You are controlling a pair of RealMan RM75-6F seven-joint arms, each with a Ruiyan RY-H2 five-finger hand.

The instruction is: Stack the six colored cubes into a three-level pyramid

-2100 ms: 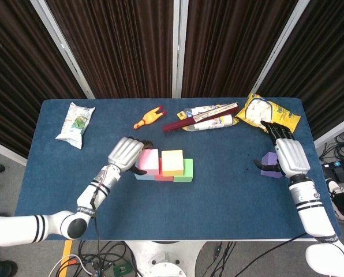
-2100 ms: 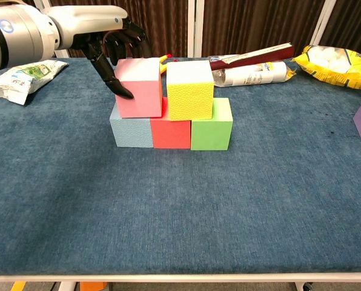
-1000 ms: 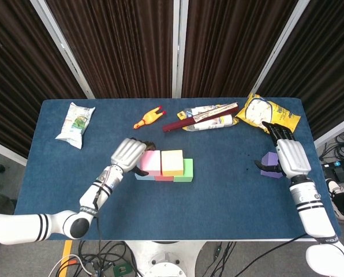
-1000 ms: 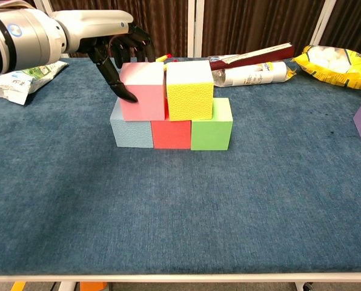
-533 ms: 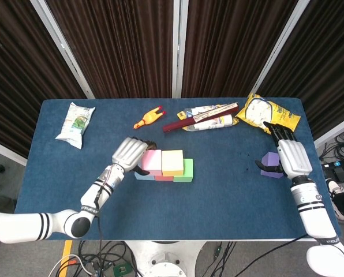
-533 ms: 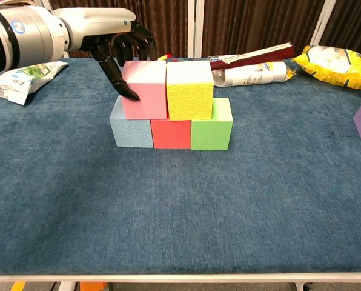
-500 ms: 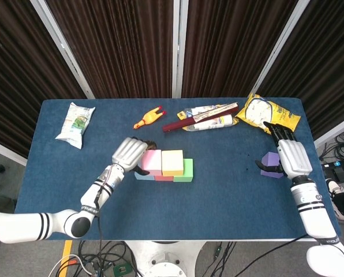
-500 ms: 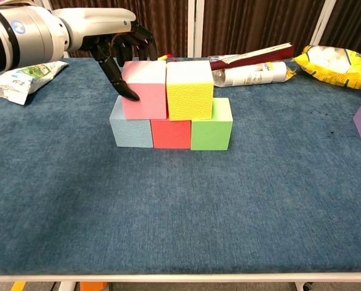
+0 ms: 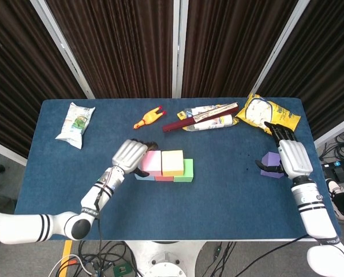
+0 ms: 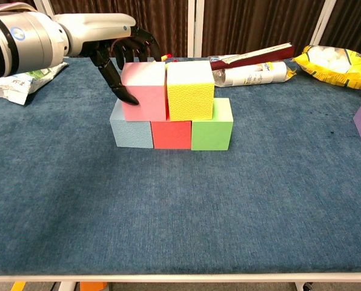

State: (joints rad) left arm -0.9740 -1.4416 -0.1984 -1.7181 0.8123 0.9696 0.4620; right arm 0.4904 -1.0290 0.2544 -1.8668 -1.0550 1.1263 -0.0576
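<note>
Far off to the left hand's outer side, near the table's (image 9: 56, 190) left edge, lies a green-and-white snack bag (image 9: 75, 124), with a wide stretch of bare blue cloth between. The left hand (image 9: 131, 154) has its dark fingers (image 10: 121, 91) at the pink cube (image 10: 145, 91), a thumb by the left face and the others over the back, but it is opening, not clamped on that cube. The pink cube sits on the second level, over the light blue cube (image 10: 131, 130) and the red cube (image 10: 171, 133), touching the yellow cube (image 10: 190, 90) just inboard of it. The green cube (image 10: 211, 130) closes the bottom row. In front of the stack, toward the near edge, the cloth is open.

Beyond the hand, toward the far edge, lie a yellow rubber chicken (image 9: 149, 118), a dark red stick (image 9: 183, 122) with a rolled packet (image 9: 209, 121) and a yellow bag of white puffs (image 9: 271, 114).

The right hand (image 9: 291, 157) rests over the purple cube (image 9: 270, 164) close to the right edge, well apart from the stack; fingers reach past the cube, but I cannot tell whether they grip it.
</note>
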